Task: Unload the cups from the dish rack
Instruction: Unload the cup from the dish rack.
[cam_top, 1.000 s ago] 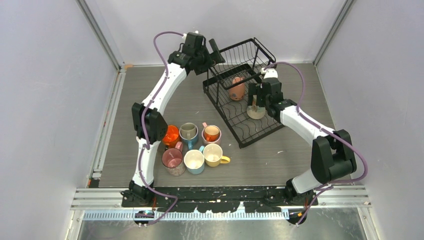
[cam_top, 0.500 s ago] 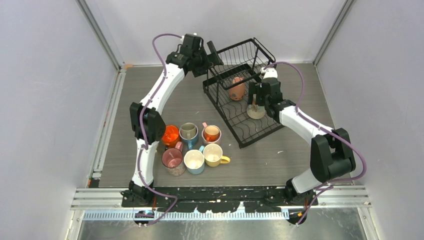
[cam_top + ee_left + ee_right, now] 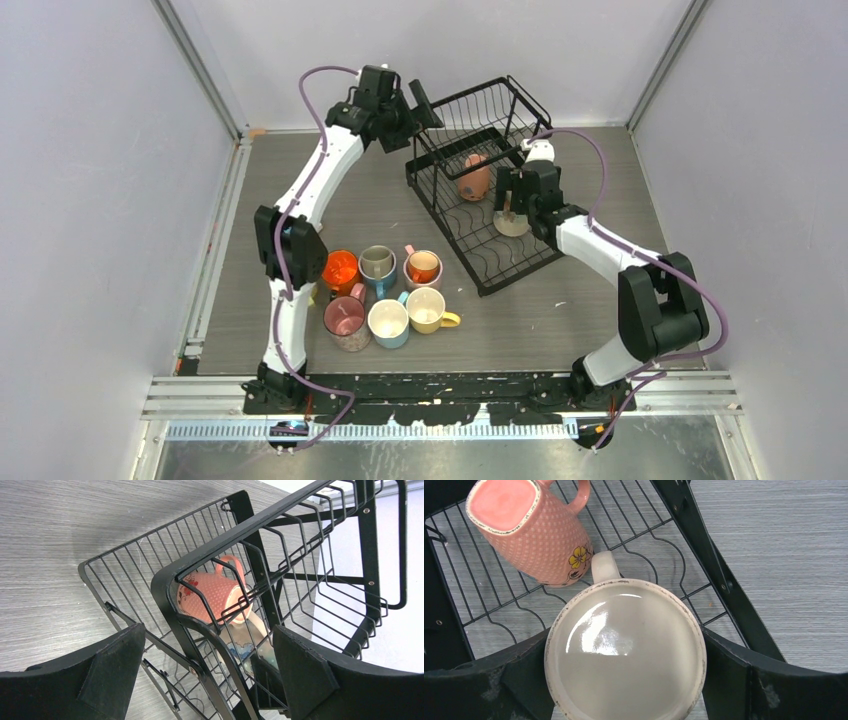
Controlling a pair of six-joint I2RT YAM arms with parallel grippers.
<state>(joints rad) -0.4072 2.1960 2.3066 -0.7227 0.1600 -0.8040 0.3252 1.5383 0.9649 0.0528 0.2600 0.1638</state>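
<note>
The black wire dish rack (image 3: 500, 105) stands at the back of the table. A salmon dotted cup (image 3: 474, 178) lies tilted on its lower tray; it also shows in the left wrist view (image 3: 210, 592) and the right wrist view (image 3: 531, 535). A beige cup (image 3: 511, 222) stands upside down beside it. My right gripper (image 3: 624, 665) is shut on the beige cup (image 3: 624, 650), one finger on each side. My left gripper (image 3: 210, 645) is open and empty, straddling the upper basket's corner (image 3: 165, 580) from above.
Several unloaded cups stand grouped on the table's left front: orange (image 3: 342, 268), grey (image 3: 377, 262), pink (image 3: 345, 318), light blue (image 3: 388, 322), yellow (image 3: 427, 308) and one more (image 3: 423, 267). White walls close in on three sides.
My left gripper has drawn slightly to the left at the rack's upper corner. My right gripper has stayed at the beige cup, shifting only a little.
</note>
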